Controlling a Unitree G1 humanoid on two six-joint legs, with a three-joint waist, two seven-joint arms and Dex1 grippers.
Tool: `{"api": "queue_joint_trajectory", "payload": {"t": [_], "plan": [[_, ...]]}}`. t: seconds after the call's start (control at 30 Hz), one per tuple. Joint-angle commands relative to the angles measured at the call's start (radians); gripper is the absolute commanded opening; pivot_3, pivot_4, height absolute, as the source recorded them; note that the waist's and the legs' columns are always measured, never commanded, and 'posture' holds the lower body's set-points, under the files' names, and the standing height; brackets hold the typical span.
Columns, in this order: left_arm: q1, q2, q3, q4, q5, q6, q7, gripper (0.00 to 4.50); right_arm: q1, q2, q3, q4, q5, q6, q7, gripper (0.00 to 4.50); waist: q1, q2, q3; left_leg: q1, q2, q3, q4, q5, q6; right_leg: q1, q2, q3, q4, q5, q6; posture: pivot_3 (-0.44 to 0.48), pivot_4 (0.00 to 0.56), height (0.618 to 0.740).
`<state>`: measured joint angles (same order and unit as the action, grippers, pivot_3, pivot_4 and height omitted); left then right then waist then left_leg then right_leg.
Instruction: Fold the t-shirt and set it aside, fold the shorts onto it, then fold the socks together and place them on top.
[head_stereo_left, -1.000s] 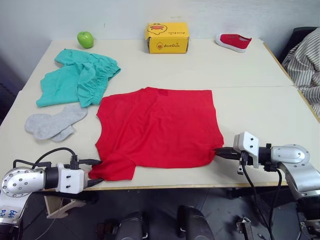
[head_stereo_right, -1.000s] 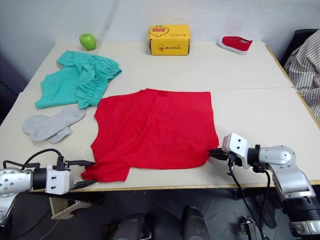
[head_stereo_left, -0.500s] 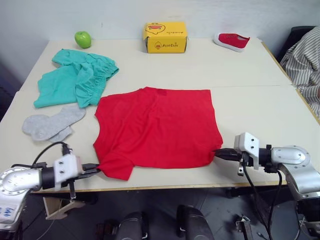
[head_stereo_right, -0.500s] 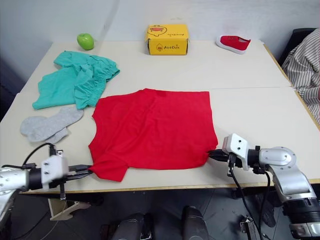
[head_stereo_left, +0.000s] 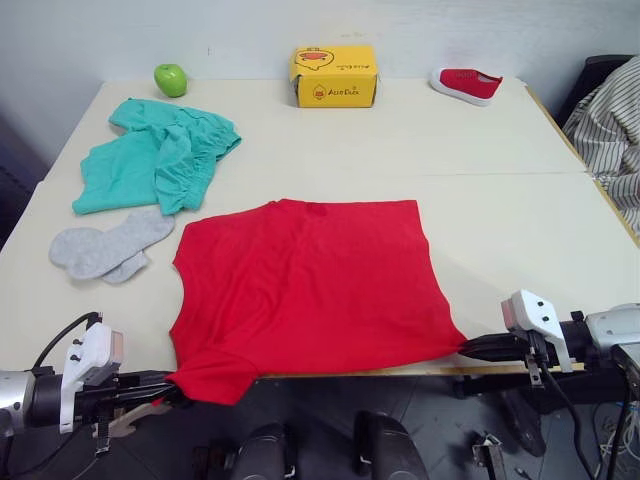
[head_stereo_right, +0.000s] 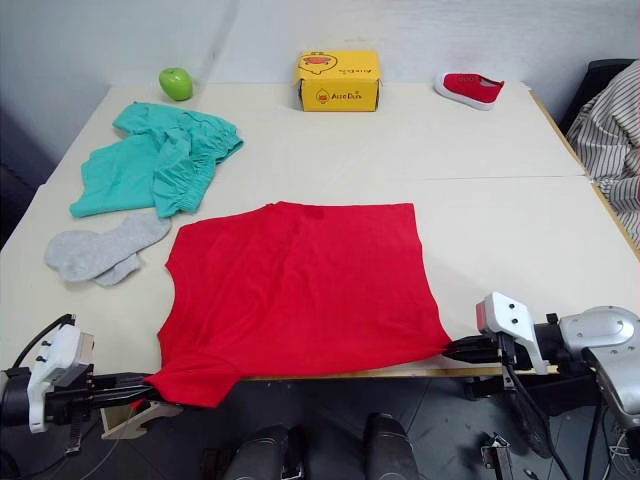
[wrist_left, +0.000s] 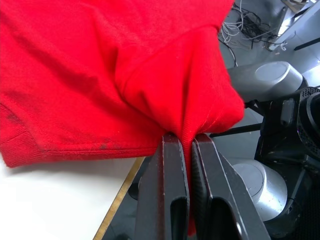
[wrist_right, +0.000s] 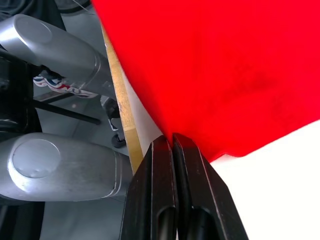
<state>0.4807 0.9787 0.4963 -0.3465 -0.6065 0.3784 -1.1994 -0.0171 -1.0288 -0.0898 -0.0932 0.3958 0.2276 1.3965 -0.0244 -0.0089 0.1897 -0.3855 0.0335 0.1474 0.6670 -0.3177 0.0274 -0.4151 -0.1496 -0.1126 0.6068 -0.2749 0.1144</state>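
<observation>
Both wrist views show jaws pinching t-shirt (head_stereo_left: 310, 290) fabric.

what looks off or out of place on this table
The t-shirt hangs partly over the near table edge, with the left gripper and right gripper each pinching a near corner. A green apple, yellow box and red shoe at the far edge aren't laundry.

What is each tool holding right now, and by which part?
Both hold the red t-shirt: the left tool pinches its near left sleeve corner, the right tool its near right hem corner.
</observation>
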Motion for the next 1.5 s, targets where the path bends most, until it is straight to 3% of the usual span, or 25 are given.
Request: {"api": "queue_joint_trajectory", "payload": {"t": [0.03, 0.1, 0.2, 0.33, 0.4, 0.5, 0.57, 0.67, 0.77, 0.83, 0.93, 1.07, 1.23, 1.3, 1.4, 1.5], "plan": [[-0.100, -0.015, 0.020, -0.001, -0.063, 0.066, 0.054, 0.02, -0.032, -0.025, -0.038, 0.001, 0.018, 0.007, 0.010, 0.00, 0.000, 0.000, 0.000, 0.000, 0.000, 0.000, 0.000, 0.000, 0.000, 0.000, 0.000, 0.000, 0.000, 0.000, 0.000, 0.000, 0.150, 0.740], [-0.195, -0.017, 0.006, 0.025, -0.077, 0.093, 0.083, 0.02, -0.098, -0.009, -0.049, 0.050, 0.019, -0.006, -0.004, 0.00, 0.001, 0.000, 0.000, 0.000, 0.000, 0.000, 0.001, 0.000, 0.000, 0.000, 0.000, 0.000, 0.000, 0.000, 0.000, 0.000, 0.150, 0.740], [-0.496, -0.012, -0.102, 0.159, -0.010, 0.101, 0.160, 0.02, -0.366, 0.054, -0.069, 0.248, 0.003, -0.083, -0.081, 0.00, -0.002, 0.001, 0.000, 0.001, -0.001, 0.000, 0.003, 0.001, 0.001, 0.002, 0.000, 0.000, 0.001, 0.001, 0.000, 0.000, 0.150, 0.740], [-1.031, -0.069, -0.313, 0.512, 0.233, -0.007, 0.305, 0.02, -0.820, 0.138, -0.062, 0.610, -0.139, -0.247, -0.344, 0.00, -0.002, 0.004, 0.003, -0.004, -0.002, 0.001, 0.002, 0.007, 0.001, -0.003, 0.001, -0.001, 0.002, 0.006, 0.000, 0.000, 0.150, 0.740], [-1.242, -0.108, -0.365, 0.693, 0.318, -0.084, 0.359, 0.02, -0.979, 0.165, -0.052, 0.759, -0.204, -0.345, -0.454, 0.00, 0.000, 0.003, 0.003, -0.005, -0.003, 0.002, 0.002, 0.011, 0.005, -0.005, 0.001, -0.001, 0.009, 0.006, 0.000, 0.000, 0.150, 0.740], [-1.657, -0.160, -0.395, 1.098, 0.482, -0.378, 0.618, 0.02, -1.248, 0.203, -0.061, 0.986, -0.275, -0.495, -0.664, 0.00, -0.004, 0.000, 0.003, -0.017, -0.005, 0.005, 0.002, 0.012, 0.003, -0.016, 0.002, -0.007, 0.013, 0.006, -0.002, 0.000, 0.150, 0.740], [-1.867, -0.163, -0.382, 1.282, 0.530, -0.563, 0.765, 0.02, -1.369, 0.211, -0.070, 1.084, -0.305, -0.584, -0.768, 0.00, -0.012, -0.003, 0.005, -0.025, -0.007, 0.008, 0.002, 0.011, 0.004, -0.025, 0.002, -0.013, 0.013, 0.006, -0.002, 0.000, 0.150, 0.740], [-2.053, -0.154, -0.354, 1.418, 0.531, -0.776, 0.803, 0.02, -1.457, 0.195, -0.065, 1.159, -0.350, -0.708, -0.852, 0.00, -0.030, -0.003, 0.005, -0.036, -0.010, 0.008, 0.000, 0.010, 0.005, -0.038, -0.001, -0.023, 0.013, 0.006, -0.001, 0.000, 0.150, 0.740], [-2.106, -0.158, -0.330, 1.444, 0.481, -0.885, 0.641, 0.02, -1.452, 0.166, -0.055, 1.180, -0.386, -0.788, -0.886, 0.00, -0.035, -0.003, 0.005, -0.034, -0.009, 0.008, -0.003, 0.010, 0.005, -0.037, -0.002, -0.032, 0.016, 0.006, -0.001, 0.000, 0.150, 0.740], [-2.055, -0.146, -0.341, 1.410, 0.467, -0.918, 0.487, 0.02, -1.384, 0.151, -0.054, 1.172, -0.383, -0.816, -0.841, 0.00, -0.035, -0.003, 0.005, -0.034, -0.007, 0.008, -0.004, 0.009, 0.007, -0.036, -0.002, -0.041, 0.016, 0.006, -0.001, 0.000, 0.150, 0.740], [-1.857, -0.111, -0.366, 1.285, 0.440, -0.933, 0.276, 0.02, -1.202, 0.147, -0.046, 1.105, -0.359, -0.861, -0.726, 0.00, -0.037, -0.003, 0.005, -0.030, -0.004, 0.009, -0.005, 0.008, 0.007, -0.029, -0.002, -0.047, 0.016, 0.006, -0.001, 0.000, 0.150, 0.740], [-1.383, -0.038, -0.350, 0.865, 0.346, -0.754, 0.121, 0.02, -0.880, 0.158, -0.027, 0.919, -0.309, -0.879, -0.566, 0.00, -0.037, 0.000, 0.007, -0.033, -0.004, 0.012, 0.000, 0.008, 0.007, -0.027, -0.003, -0.045, 0.013, 0.006, -0.001, 0.000, 0.150, 0.740], [-0.785, 0.031, -0.236, 0.316, 0.285, -0.444, 0.134, 0.02, -0.549, 0.139, -0.009, 0.676, -0.250, -0.843, -0.423, 0.00, -0.036, 0.002, 0.010, -0.036, -0.001, 0.009, 0.019, 0.010, 0.011, -0.027, -0.005, -0.040, 0.016, 0.006, -0.001, 0.000, 0.150, 0.740], [-0.569, 0.033, -0.180, 0.146, 0.265, -0.303, 0.154, 0.02, -0.403, 0.113, -0.005, 0.558, -0.207, -0.777, -0.350, 0.00, -0.030, 0.003, 0.011, -0.028, 0.004, 0.010, 0.019, 0.012, 0.012, -0.021, -0.006, -0.038, 0.018, 0.007, -0.001, 0.000, 0.150, 0.740], [-0.404, 0.028, -0.117, 0.015, 0.231, -0.130, 0.186, 0.02, -0.233, 0.053, -0.008, 0.386, -0.128, -0.607, -0.250, 0.00, -0.002, 0.005, 0.011, -0.007, 0.005, 0.008, 0.016, 0.008, 0.011, 0.000, -0.007, -0.039, 0.011, 0.005, -0.003, 0.000, 0.150, 0.740], [-0.249, 0.033, -0.089, -0.099, 0.238, -0.001, 0.189, 0.02, -0.081, -0.029, -0.013, 0.282, -0.142, -0.483, -0.187, 0.00, 0.006, 0.005, 0.011, -0.003, 0.004, 0.007, 0.016, 0.005, 0.012, 0.004, -0.012, -0.038, 0.011, 0.004, -0.005, 0.000, 0.150, 0.740]]}}
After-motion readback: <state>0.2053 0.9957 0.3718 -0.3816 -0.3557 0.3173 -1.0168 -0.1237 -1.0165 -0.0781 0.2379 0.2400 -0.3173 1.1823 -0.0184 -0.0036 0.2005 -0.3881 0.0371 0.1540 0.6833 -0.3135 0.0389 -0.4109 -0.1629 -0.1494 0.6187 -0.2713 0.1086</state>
